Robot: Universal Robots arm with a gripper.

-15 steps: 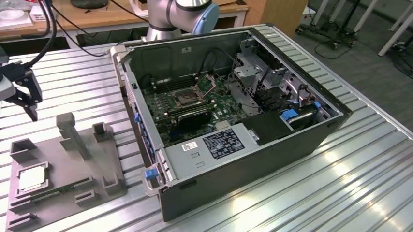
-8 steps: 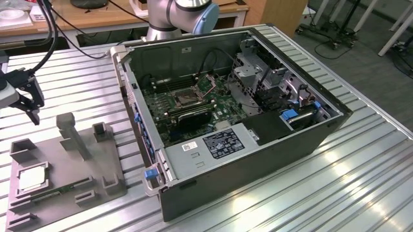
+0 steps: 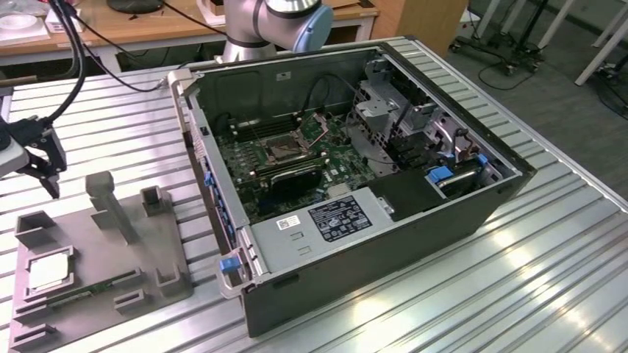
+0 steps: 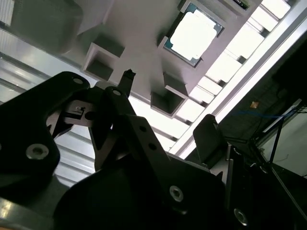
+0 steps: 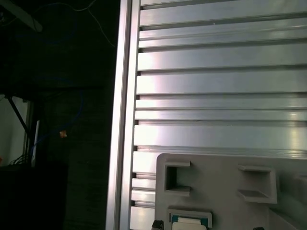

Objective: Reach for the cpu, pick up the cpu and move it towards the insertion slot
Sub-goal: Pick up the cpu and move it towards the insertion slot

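From high up, the exterior view overlooks the ribbed aluminium tabletop (image 3: 549, 279); the second wrist view looks closely down on the grey plastic tray (image 4: 139, 28) (image 5: 216, 191).

a ribbed metal table (image 3: 549, 243) stands before a wooden desk (image 3: 108, 29) on grey floor (image 3: 549, 88).

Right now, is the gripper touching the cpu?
Apart. The exterior view shows the gripper raised off the tray, with a clear gap to the cpu lying in it.
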